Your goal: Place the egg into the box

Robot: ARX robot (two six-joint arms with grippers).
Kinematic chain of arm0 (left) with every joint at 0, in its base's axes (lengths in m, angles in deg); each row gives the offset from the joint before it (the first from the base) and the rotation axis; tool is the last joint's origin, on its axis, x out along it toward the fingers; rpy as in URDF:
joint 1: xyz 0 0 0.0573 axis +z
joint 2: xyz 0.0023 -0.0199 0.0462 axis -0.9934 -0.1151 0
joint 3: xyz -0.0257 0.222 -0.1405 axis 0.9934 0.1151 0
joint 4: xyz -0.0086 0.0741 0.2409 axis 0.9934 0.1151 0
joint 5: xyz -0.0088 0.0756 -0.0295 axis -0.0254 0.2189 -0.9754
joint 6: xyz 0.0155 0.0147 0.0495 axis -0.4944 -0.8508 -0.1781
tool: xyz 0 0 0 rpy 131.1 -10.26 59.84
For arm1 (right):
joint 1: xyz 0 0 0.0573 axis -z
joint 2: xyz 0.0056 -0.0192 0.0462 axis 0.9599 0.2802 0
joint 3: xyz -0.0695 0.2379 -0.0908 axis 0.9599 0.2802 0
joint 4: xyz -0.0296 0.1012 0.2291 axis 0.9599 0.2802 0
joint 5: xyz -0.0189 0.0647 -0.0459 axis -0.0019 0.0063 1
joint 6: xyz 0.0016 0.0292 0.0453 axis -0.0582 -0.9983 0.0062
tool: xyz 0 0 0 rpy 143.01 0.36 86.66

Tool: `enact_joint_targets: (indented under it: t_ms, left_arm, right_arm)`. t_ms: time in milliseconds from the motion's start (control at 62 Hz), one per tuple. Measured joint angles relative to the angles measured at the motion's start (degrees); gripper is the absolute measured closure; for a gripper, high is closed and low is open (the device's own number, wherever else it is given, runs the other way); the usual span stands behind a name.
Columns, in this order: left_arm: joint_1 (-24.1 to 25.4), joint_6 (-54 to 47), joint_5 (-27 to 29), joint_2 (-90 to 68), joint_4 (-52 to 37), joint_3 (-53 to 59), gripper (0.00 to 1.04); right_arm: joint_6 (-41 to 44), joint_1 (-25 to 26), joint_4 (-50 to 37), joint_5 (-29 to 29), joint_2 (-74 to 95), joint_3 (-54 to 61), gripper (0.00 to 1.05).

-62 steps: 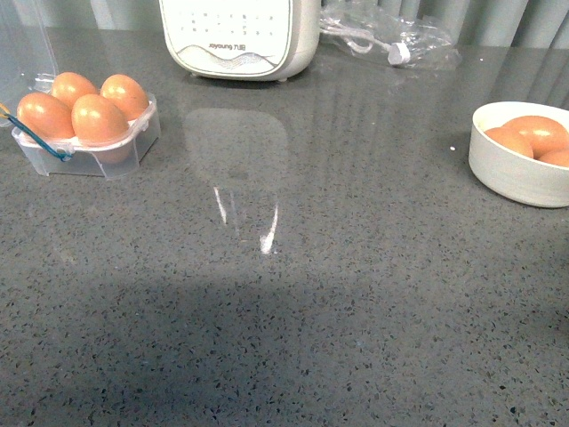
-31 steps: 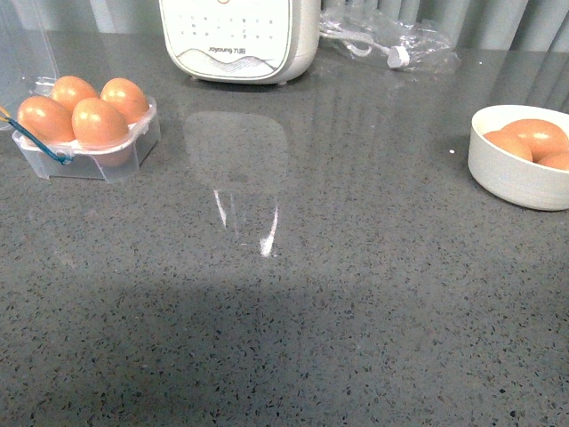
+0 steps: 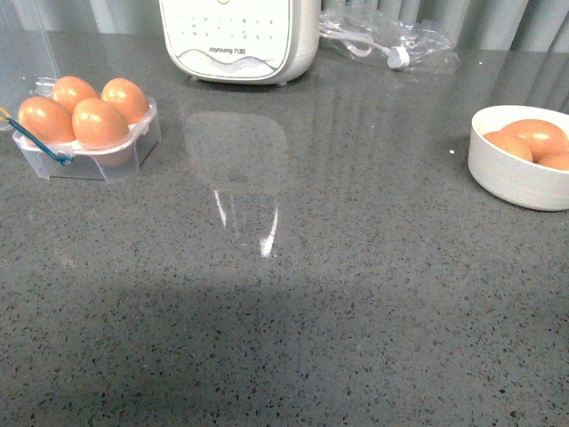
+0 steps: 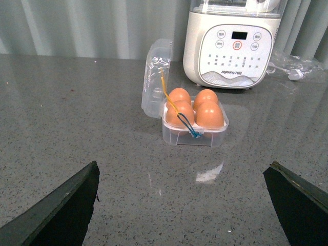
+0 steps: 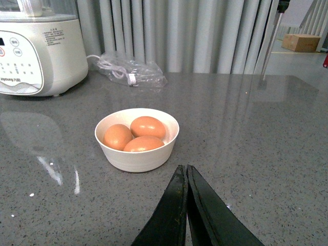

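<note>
Counter [image 3: 293, 294]: grey speckled stone, glossy, with a pale reflection of the appliance near the middle.
Curtain [image 5: 205, 31]: grey-white pleats running behind the far edge of the counter.
Appliance [image 3: 238, 36]: white kitchen machine with a button panel, standing at the back of the counter between the two egg containers.
Plastic bag [image 5: 130, 72]: clear, crumpled, with a white cable inside, lying at the back just beside the appliance on the robot's right.
Bowl [image 5: 136, 154]: round, white, on the counter at the robot's right, well apart from the box.
Box [image 4: 192, 137]: clear four-cup carton at the robot's left, resting on the counter near the appliance.
Lid [image 4: 154, 77]: clear, hinged, swung open and standing about upright at the box's side.
Left gripper [image 4: 182, 171]: fingers spread wide, nothing between them; the box sits ahead of the gap, not touched.
Right gripper [image 5: 185, 168]: fingers pressed together, gripping nothing; the bowl lies just beyond the tips, apart from them.
Arms: neither shows in the front view.
Egg [image 4: 209, 115]: four alike orange-brown ones, one to each cup, so the box is full; which is the task's own I cannot tell.
Bowl eggs [image 5: 147, 126]: three brown ones, touching each other.
Band [image 4: 177, 110]: thin yellow-and-blue strap draped from the lid across the eggs to the box's front edge.
</note>
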Motion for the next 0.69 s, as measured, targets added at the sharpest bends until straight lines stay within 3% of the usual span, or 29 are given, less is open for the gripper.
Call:
enact_joint_targets:
  t_ms: [97,177,468,694]
  left_arm:
    - [0.0,0.0,0.0,0.0,0.0,0.0,0.07]
    - [0.0,0.0,0.0,0.0,0.0,0.0,0.07]
    - [0.0,0.0,0.0,0.0,0.0,0.0,0.07]
    - [0.0,0.0,0.0,0.0,0.0,0.0,0.07]
  right_arm:
    - [0.0,0.0,1.4,0.0,-1.4,0.0,1.02]
    - [0.0,0.0,10.9,0.0,-9.1,0.0,1.02]
    - [0.0,0.0,11.3,0.0,-11.0,0.0,1.01]
    - [0.0,0.0,11.3,0.0,-11.0,0.0,0.64]
